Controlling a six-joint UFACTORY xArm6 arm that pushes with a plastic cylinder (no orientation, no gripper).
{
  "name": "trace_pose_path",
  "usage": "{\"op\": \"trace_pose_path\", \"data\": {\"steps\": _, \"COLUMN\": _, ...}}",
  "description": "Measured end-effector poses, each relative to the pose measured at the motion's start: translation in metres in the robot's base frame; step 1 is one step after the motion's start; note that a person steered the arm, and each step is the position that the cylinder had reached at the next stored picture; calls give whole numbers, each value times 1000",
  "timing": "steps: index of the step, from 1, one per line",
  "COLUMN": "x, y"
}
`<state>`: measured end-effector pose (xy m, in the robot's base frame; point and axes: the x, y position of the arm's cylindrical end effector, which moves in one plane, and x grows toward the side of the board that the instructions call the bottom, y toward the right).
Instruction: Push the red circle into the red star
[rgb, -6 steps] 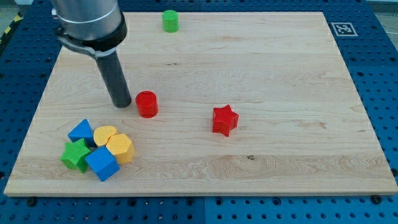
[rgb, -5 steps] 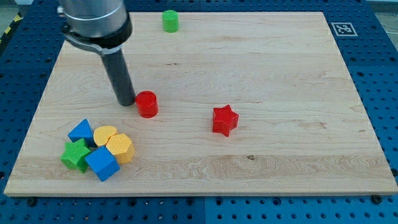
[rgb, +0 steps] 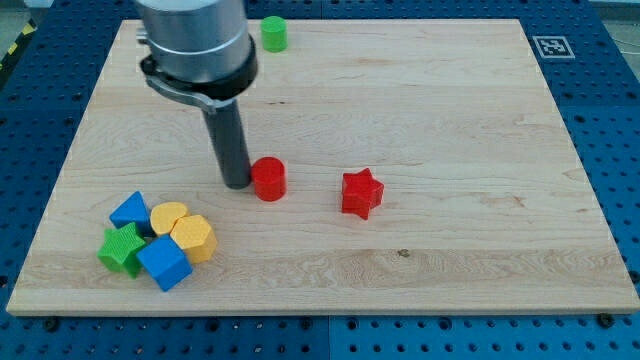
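The red circle (rgb: 268, 179) is a short red cylinder standing near the middle of the wooden board (rgb: 450, 120). The red star (rgb: 361, 193) lies to its right, with a gap of bare wood between them. My tip (rgb: 237, 184) rests on the board right against the circle's left side, touching it or nearly so. The dark rod rises from there up to the arm's grey body at the view's top.
A green cylinder (rgb: 273, 33) stands near the board's top edge. At the lower left is a tight cluster: a blue block (rgb: 130, 210), a yellow heart (rgb: 168, 216), a yellow hexagon (rgb: 194, 238), a green star (rgb: 121, 248) and a blue cube (rgb: 163, 262).
My tip has moved right and slightly down, and the red circle has slid right with it, closer to the red star. The star and the other blocks have not moved.
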<state>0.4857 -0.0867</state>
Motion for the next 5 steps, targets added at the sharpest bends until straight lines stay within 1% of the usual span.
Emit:
{"op": "trace_pose_path", "data": {"steps": 3, "x": 2, "y": 62}}
{"op": "trace_pose_path", "data": {"steps": 5, "x": 8, "y": 81}}
